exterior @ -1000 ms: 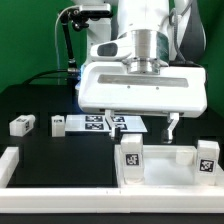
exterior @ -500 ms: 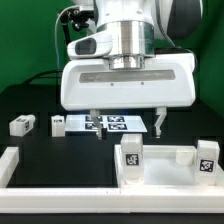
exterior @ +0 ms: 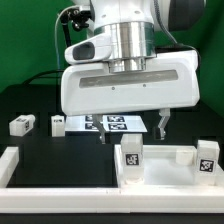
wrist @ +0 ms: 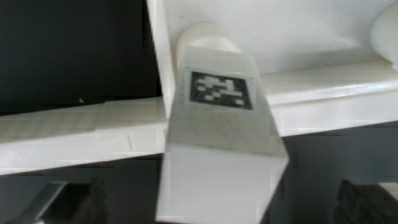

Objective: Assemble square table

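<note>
While the gripper (exterior: 131,124) hangs low over the table (exterior: 60,150), its state: jaws spread wide, nothing between them; both fingers (exterior: 163,122) hang free in the air.
Directly beneath: an upright tagged leg (exterior: 130,156), centred under the open jaws; the wrist view sees it at a slant (wrist: 219,120), tag on its side face.
Tabletop slab: the white tabletop slab (exterior: 165,172) lies at the exterior view's right foreground, rim up; the tagged leg stands at its near corner and a second leg (exterior: 207,157) at the corner further to the exterior view's right.
Spare parts: one loose leg (exterior: 20,125) and another loose leg (exterior: 58,124) lie on the black surface towards the exterior view's left, well apart from the slab.
Fixtures: the marker board (exterior: 115,122) sits behind the fingers; the long white rail (exterior: 60,192) runs along the front edge.
Step in hand: probably lining up on the tagged leg to grip and screw it into its socket; whether it is already seated cannot be told.
Next move calls for: a straight descent keeping the leg midway between the jaws, then a firm close without tipping it.
</note>
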Motion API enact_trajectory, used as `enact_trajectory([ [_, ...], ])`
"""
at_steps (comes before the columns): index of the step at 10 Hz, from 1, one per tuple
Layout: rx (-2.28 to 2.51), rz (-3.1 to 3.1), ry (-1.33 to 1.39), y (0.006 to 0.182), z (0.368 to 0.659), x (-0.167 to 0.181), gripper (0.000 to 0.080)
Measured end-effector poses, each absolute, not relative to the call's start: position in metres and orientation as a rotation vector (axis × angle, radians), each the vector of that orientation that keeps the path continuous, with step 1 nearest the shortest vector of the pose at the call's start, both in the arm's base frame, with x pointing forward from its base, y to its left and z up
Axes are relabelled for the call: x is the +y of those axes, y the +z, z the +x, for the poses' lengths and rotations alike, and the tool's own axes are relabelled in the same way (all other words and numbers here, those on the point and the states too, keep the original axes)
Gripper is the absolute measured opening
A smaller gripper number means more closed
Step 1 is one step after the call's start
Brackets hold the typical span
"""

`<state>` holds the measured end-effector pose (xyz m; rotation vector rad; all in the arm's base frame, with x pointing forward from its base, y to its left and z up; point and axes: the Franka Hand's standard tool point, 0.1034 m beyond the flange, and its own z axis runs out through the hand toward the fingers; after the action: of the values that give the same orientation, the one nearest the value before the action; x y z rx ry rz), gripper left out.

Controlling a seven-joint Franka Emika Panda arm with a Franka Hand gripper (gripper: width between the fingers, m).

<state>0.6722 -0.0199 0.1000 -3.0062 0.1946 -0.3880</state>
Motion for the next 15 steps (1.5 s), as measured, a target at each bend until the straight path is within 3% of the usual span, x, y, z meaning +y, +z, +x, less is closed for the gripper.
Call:
enact_trajectory([
  [4,0.373,-2.884,-0.096,0.086,0.668,-0.015,0.0648],
  [7,0.396,-2.882,-0.095,0.084,0.668,-0.016,0.0637],
  [9,0.399,-2.885,-0.094,0.084,0.668,-0.018,0.0299],
  [13,1.021,-2.734,-0.092,0.080,0.671,-0.020,0.0298],
  [15,1.100,-2.706,-0.093,0.080,0.672,-0.021,0.0298],
])
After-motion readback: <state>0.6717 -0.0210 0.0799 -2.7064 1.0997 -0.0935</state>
